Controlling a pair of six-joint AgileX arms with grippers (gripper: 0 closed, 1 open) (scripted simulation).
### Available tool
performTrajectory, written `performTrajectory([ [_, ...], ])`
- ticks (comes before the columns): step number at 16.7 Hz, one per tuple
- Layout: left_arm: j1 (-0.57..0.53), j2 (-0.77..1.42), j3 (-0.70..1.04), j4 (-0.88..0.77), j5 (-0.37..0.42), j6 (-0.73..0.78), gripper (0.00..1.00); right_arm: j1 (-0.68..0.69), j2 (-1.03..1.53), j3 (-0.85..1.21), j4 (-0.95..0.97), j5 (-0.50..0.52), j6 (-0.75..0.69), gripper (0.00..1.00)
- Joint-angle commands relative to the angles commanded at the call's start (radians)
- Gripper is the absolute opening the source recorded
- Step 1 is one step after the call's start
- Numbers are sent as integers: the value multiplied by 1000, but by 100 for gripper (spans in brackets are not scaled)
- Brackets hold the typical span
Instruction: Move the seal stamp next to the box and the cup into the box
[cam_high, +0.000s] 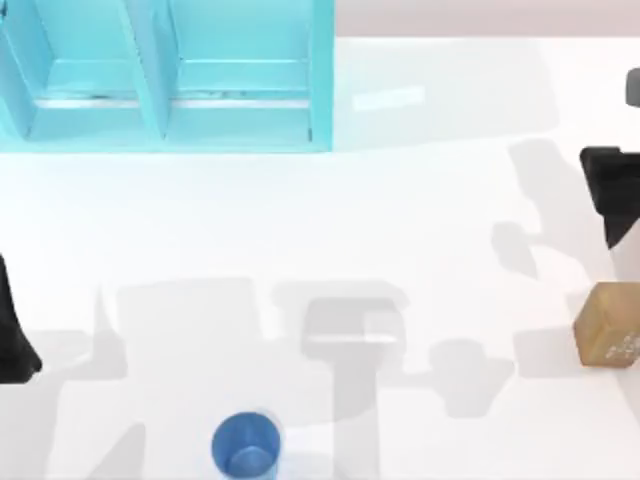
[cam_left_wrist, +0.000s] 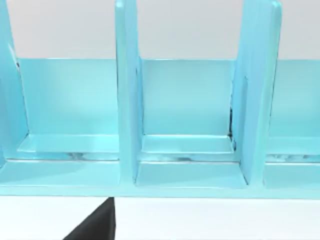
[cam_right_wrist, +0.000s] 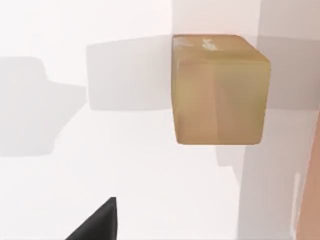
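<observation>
My right arm (cam_high: 612, 190) reaches in from the top view's right edge, its dark body just above the seal stamp (cam_high: 608, 324) in that view; whether the claw is released or clenched I cannot tell. The right wrist view looks down on the tan seal stamp (cam_right_wrist: 218, 90) standing on the white table (cam_right_wrist: 125, 165), ahead of a dark fingertip (cam_right_wrist: 97, 222). My left arm (cam_high: 14, 325) sits parked at the left edge. The left wrist view faces the turquoise box (cam_left_wrist: 190, 130) and its upright dividers, which the top view shows at the far left (cam_high: 170, 75). The blue cup (cam_high: 246, 445) stands at the near edge, well apart from both arms.
</observation>
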Motion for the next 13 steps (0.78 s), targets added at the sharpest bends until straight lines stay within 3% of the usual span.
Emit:
performTrajectory([
  [8, 0, 0, 0, 0, 0, 0, 100, 15, 5, 38, -29, -1, 12, 100],
  [13, 0, 0, 0, 0, 0, 0, 100, 230, 122, 122, -4, -1, 227, 100],
])
